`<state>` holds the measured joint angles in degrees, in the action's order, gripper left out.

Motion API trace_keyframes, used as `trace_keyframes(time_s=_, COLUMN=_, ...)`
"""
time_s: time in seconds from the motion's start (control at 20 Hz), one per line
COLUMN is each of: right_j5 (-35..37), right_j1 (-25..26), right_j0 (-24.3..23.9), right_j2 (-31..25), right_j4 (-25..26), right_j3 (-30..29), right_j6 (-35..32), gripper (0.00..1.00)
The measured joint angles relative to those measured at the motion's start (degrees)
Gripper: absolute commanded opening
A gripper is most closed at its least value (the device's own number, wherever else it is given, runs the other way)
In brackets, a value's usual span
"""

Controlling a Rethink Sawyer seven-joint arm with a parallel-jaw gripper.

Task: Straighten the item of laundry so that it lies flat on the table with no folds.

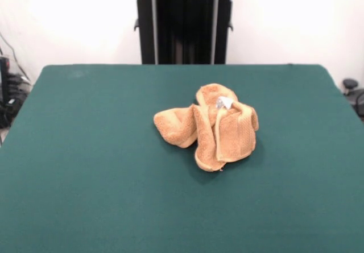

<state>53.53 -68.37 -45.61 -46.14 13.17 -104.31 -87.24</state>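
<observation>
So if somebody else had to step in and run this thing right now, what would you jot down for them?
Claw: not in view; only the robot's pedestal shows at the far side of the table.
Towel: the orange-tan towel sits crumpled in a heap near the middle of the green table, folded over itself, its small white tag showing on top.
Done: nothing visible; the towel is not flat.
Left: spread the towel out until it lies flat with no folds.
</observation>
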Motion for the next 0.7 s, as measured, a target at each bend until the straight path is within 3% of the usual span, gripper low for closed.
trace_keyframes(time_s=0.25, right_j5=-1.0, right_j1=2.7, right_j0=0.6, right_j2=0.9, right_j4=3.3, right_j3=0.1, right_j6=0.0, gripper=1.0)
trace_keyframes(time_s=0.7, right_j5=-2.3, right_j1=12.4, right_j0=4.4, right_j2=4.4, right_j4=10.8, right_j3=0.5, right_j6=0.0, gripper=1.0)
